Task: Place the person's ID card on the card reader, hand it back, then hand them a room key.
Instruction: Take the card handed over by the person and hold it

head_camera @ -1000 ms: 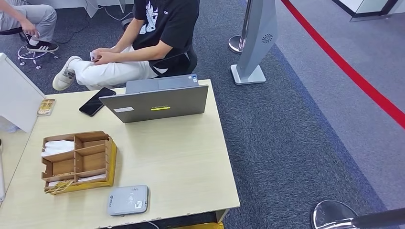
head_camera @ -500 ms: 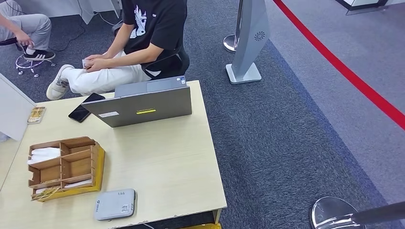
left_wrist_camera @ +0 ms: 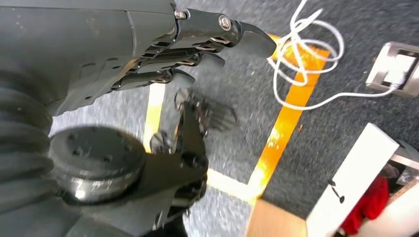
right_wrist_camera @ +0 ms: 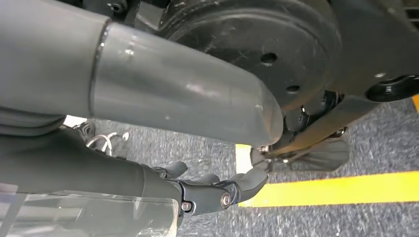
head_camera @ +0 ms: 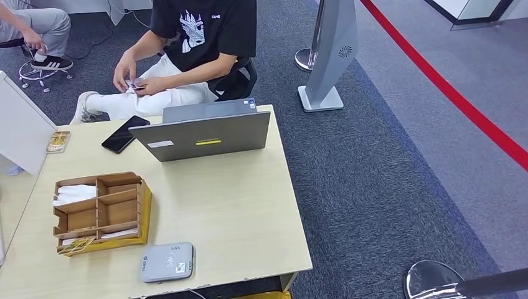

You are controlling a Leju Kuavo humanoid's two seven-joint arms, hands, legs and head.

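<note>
A seated person beyond the table's far edge holds a small card (head_camera: pixel 133 85) in both hands over their lap. The grey card reader (head_camera: pixel 167 261) lies flat near the table's front edge. Beside it, the wooden organizer (head_camera: pixel 99 212) has white cards in its back-left compartment and thin cards in the front ones. My left hand (left_wrist_camera: pixel 197 44) hangs by my side over the floor, its fingers stretched out and holding nothing. In the right wrist view my right hand (right_wrist_camera: pixel 207 190) also hangs low with thumb and fingers apart, holding nothing.
An open grey laptop (head_camera: pixel 205 134) stands at the table's (head_camera: pixel 236 205) far edge, with a black phone (head_camera: pixel 126 133) to its left. A white panel (head_camera: pixel 22 121) rises at the table's left end. A grey kiosk stand (head_camera: pixel 330 56) and a stanchion base (head_camera: pixel 429 280) stand on the carpet to the right.
The head camera swung right, then back left, shifting the whole scene. The person still has their hands over the lap and now fingers the card. Nothing on the table has moved.
</note>
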